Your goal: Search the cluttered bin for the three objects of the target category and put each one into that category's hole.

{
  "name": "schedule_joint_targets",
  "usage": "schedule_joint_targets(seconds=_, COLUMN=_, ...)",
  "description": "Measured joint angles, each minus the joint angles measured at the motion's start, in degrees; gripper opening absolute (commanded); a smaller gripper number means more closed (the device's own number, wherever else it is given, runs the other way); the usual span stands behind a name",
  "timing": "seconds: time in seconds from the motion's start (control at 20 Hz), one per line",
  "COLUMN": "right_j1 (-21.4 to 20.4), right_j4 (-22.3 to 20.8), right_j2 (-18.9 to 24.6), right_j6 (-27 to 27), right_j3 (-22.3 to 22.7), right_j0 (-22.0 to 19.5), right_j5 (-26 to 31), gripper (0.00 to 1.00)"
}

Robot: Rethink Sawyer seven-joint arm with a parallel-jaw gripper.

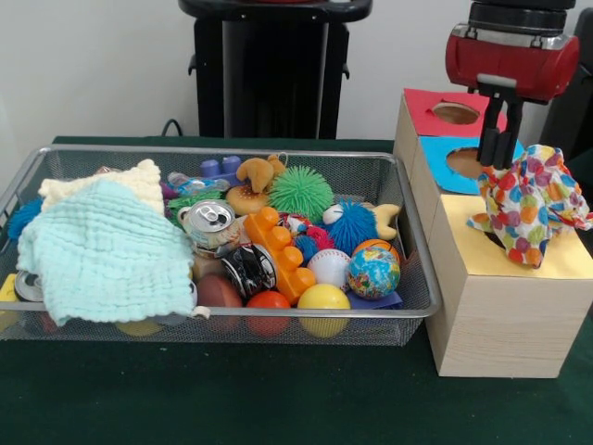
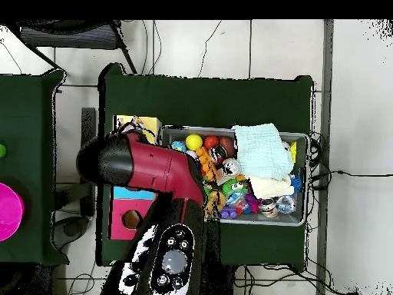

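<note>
A plain pale wall (image 1: 102,65) stands behind the counter (image 1: 232,399), which is covered in dark green cloth. From above, a pale floor (image 2: 357,100) with thin black cables (image 2: 249,46) surrounds it, and a second green counter (image 2: 27,115) stands beside.

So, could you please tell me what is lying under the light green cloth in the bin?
Below the light green cloth's front edge, a can's rim, a brown ball and yellowish round things peek out. Whatever lies beneath its middle is covered and cannot be seen.

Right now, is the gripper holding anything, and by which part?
Yes. The gripper pinches the polka-dot multicoloured cloth by its bunched top left edge; the rest droops over the yellow-topped box.
</note>
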Motion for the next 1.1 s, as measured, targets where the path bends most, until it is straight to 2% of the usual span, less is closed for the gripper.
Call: schedule_joint_targets(seconds=1.1, right_j1=-1.33, right_j4=1.63, right_j2=0.0, right_j6=0.0, right_j3=0.07, right_j0=0.45, right_j5=0.0, gripper=0.0)
